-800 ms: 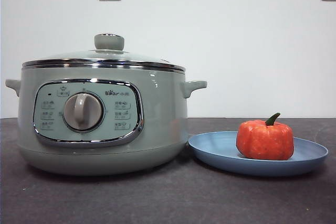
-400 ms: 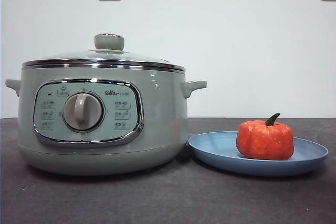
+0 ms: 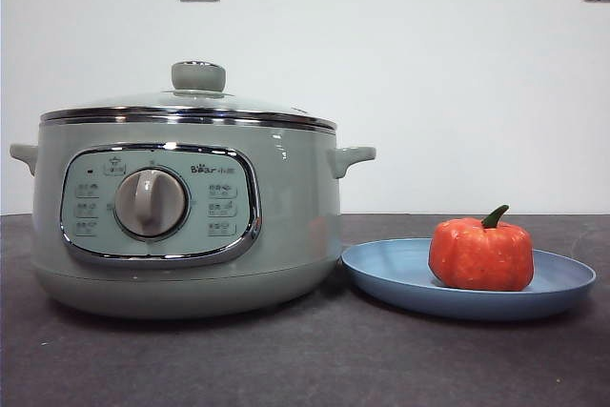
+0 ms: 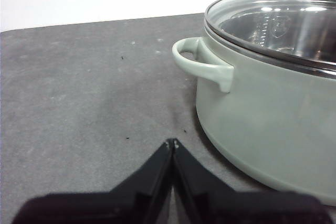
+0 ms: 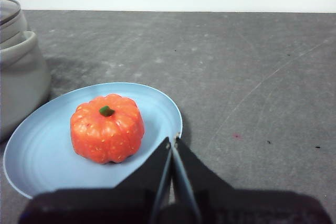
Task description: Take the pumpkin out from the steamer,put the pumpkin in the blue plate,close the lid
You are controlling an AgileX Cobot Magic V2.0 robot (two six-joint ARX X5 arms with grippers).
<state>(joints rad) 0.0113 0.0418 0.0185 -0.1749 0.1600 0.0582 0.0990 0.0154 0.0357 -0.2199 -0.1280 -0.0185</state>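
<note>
On the blue plate, at the steamer's three o'clock, the pumpkin sits unmoved, lid stays seated, left gripper and right gripper pinched empty — task looks finished.

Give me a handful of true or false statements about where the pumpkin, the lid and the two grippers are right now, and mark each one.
1. The pumpkin sits on the blue plate. True.
2. The lid lies on the table beside the steamer. False: it is closed on top of the steamer.
3. The left gripper is clamped on the steamer's side handle. False: its jaws are shut on nothing, apart from the handle.
4. The right gripper is shut and holds nothing, near the plate's rim. True.
5. The pumpkin lies tipped over with its stem against the plate. False: it stands upright, stem on top.
</note>
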